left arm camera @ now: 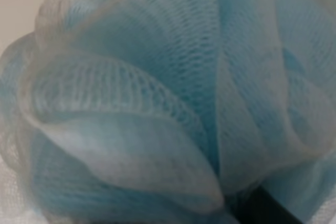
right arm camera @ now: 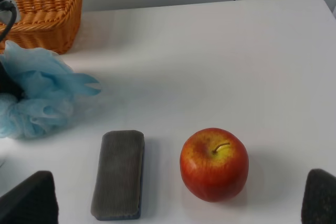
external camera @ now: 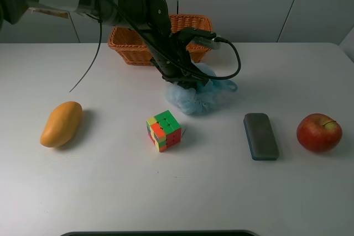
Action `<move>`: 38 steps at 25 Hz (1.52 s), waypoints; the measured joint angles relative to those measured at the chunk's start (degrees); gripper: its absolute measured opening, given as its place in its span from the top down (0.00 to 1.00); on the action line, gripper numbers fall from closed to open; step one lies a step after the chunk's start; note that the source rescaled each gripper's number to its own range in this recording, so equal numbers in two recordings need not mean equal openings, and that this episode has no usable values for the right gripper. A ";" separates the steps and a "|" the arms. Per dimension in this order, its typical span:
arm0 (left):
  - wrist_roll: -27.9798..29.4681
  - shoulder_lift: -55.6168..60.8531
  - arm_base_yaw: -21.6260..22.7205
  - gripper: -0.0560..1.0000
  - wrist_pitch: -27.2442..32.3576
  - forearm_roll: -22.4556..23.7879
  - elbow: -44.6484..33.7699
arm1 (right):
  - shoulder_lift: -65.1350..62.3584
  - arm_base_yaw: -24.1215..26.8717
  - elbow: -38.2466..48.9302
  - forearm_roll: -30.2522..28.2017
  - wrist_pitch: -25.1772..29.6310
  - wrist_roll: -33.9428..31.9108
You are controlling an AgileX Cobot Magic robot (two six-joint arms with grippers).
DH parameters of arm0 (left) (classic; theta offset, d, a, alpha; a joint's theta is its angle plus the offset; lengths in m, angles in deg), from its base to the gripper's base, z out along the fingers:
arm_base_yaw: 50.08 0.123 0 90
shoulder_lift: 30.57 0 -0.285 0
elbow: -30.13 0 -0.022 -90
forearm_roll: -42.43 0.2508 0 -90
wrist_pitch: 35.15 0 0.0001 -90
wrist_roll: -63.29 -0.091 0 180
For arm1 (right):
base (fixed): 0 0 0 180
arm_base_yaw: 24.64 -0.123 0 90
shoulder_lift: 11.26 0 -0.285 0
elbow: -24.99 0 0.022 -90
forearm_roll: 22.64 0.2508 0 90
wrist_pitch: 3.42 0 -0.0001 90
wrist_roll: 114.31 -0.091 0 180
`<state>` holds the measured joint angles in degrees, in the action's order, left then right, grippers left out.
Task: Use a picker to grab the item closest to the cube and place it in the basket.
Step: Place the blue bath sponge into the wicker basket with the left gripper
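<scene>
From the high camera, I have my left gripper (external camera: 187, 79) down on the blue mesh sponge (external camera: 196, 96), the item nearest the cube (external camera: 164, 130). The basket (external camera: 126, 46) waits just behind it. The jaws are buried in mesh, so I can't tell if they've closed

Left wrist: mesh fills the lens

Right wrist: my right gripper (right arm camera: 173, 212) hangs spread wide and empty, over the apple (right arm camera: 214, 163) and eraser (right arm camera: 118, 174)

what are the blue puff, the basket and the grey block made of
Blue puff: soft gathered mesh, likely nylon netting; the open weave shows up close. Basket: woven wicker or rattan, orange-brown strands, slightly glossy. Grey block: matte felt-like top, fuzzy texture, looks like a board eraser; base material unclear.
</scene>
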<state>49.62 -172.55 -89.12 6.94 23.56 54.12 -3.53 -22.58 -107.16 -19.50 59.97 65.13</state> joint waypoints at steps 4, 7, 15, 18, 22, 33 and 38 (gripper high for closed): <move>0.00 0.00 0.00 0.76 -0.05 -0.11 0.00 | 0.00 0.00 0.00 0.00 0.00 0.00; 0.00 0.14 0.00 0.77 -0.05 -0.11 0.00 | 0.00 0.00 0.00 0.00 0.00 0.00; 0.10 8.85 0.00 0.89 3.20 2.20 0.77 | 0.00 0.00 0.00 0.00 0.00 0.00; 0.10 14.82 -0.14 0.91 3.80 2.56 3.02 | 0.00 0.00 0.00 0.00 0.00 0.00; 0.10 21.05 -0.34 0.91 4.07 4.97 6.21 | 0.00 0.00 0.00 0.00 0.00 0.00; 5.79 23.52 5.19 0.92 4.35 23.93 9.78 | 0.00 0.00 0.00 0.00 0.00 0.00; 6.03 20.66 8.75 0.93 2.51 24.32 9.88 | 0.00 0.00 0.00 0.00 0.00 0.00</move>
<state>55.65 -151.89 -80.37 9.45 47.88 64.00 -3.53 -22.58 -107.16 -19.50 59.97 65.13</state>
